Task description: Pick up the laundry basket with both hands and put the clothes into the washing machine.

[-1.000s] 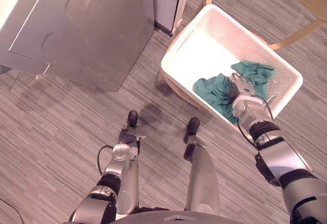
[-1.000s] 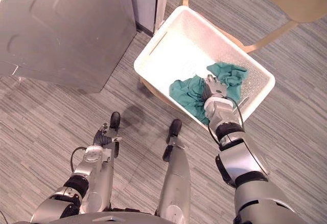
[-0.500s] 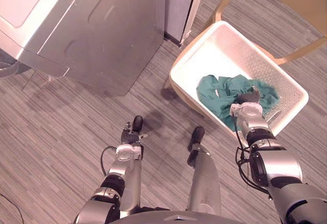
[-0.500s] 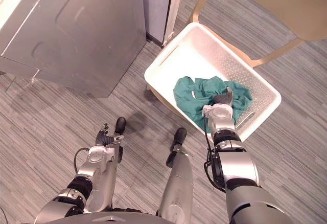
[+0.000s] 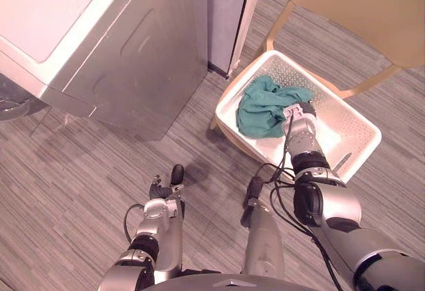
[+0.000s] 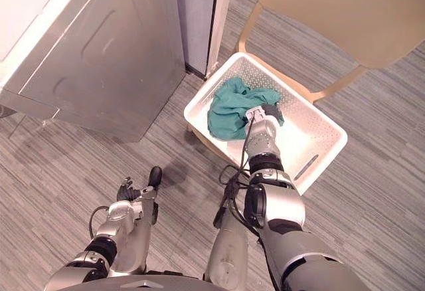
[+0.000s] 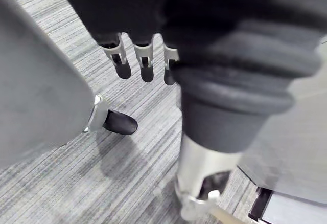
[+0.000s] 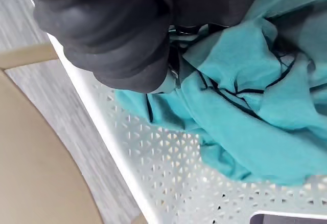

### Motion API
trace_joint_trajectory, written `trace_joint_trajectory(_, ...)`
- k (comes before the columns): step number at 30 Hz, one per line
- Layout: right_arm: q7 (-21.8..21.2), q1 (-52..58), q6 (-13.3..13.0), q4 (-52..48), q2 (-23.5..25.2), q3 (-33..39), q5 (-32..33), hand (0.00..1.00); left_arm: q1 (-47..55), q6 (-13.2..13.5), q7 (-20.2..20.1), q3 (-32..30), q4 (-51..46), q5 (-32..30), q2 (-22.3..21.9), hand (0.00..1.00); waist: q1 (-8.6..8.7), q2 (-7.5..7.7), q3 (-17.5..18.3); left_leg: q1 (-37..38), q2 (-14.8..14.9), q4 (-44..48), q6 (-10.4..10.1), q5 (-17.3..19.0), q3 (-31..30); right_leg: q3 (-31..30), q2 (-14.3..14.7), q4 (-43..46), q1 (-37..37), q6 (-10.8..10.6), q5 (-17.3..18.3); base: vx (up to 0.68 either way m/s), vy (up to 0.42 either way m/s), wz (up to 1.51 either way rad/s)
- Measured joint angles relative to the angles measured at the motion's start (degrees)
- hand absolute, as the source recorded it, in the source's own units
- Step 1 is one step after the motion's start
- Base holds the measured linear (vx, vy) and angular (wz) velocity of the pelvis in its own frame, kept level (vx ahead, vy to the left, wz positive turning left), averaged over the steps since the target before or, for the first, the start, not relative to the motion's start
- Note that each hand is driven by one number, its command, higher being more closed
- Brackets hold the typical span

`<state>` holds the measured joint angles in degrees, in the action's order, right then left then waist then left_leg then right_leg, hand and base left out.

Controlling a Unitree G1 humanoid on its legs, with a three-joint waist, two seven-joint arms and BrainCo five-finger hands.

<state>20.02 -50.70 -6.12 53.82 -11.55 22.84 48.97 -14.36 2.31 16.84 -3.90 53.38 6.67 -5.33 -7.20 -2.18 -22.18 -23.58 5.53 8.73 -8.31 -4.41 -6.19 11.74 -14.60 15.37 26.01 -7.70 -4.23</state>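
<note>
A white perforated laundry basket (image 5: 355, 123) sits on the seat of a tan chair to my right, in front of the grey washing machine (image 5: 113, 45). Bunched teal clothes (image 5: 264, 107) lie against the basket's far left wall. My right hand (image 5: 300, 118) reaches down into the basket, fingers curled into the edge of the teal clothes (image 8: 245, 106). Its dark cover (image 8: 117, 24) sits just inside the basket's wall (image 8: 168, 168). My left hand (image 5: 159, 194) hangs low over the floor, well away from the basket. Its fingers (image 7: 135, 63) are relaxed and hold nothing.
A tan wooden chair (image 5: 358, 5) stands under the basket, with its backrest behind it. A narrow grey panel (image 5: 226, 12) stands between the washing machine and the chair. Grey striped carpet (image 5: 73, 171) covers the floor at lower left.
The camera has shifted. My right hand has dragged the teal clothes from the basket's near right corner over to its far left side. The left hand still hangs idle.
</note>
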Motion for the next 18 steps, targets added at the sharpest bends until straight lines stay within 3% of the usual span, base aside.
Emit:
trace_joint_trajectory(5,0.14,0.2,-2.52,-4.08,3.41,1.04,6.56,1.0,0.43,-0.09,-0.02,-0.01,0.27,0.0,0.14,0.0,0.47,-0.03,0.02,1.86,0.03,-1.1,-0.02,-0.18,0.31,0.01,0.04,-0.97,-1.69,-0.17,-0.13,0.04,-0.018,-0.01)
trace_joint_trajectory(8,0.22,2.56,-4.74,-13.89,7.71,-0.36,7.63,1.0,0.88,-0.11,0.0,0.11,0.54,-0.01,0.3,0.0,1.11,-0.08,0.06,3.52,0.11,-1.77,-0.03,-0.16,0.96,-0.26,0.09,-1.55,-3.01,-0.24,-0.15,0.04,-0.018,-0.06)
trace_joint_trajectory(12,0.36,10.15,-9.56,-28.37,11.42,-5.96,8.09,1.0,1.13,-0.18,0.02,0.63,1.32,-0.14,0.41,0.0,1.29,-0.08,0.12,5.19,0.12,-1.99,-0.02,0.08,1.42,-0.39,0.06,-2.01,-4.59,-0.33,-0.09,0.03,-0.011,-0.03)
trace_joint_trajectory(18,-0.08,23.08,-12.61,-42.51,16.35,-16.31,8.96,1.0,4.35,-1.14,0.03,0.67,1.34,-2.23,1.1,0.0,2.41,-0.11,1.33,8.68,0.15,-4.12,-0.42,0.36,1.81,-0.53,0.14,-2.99,-7.27,-0.66,0.51,0.01,-0.003,-0.01)
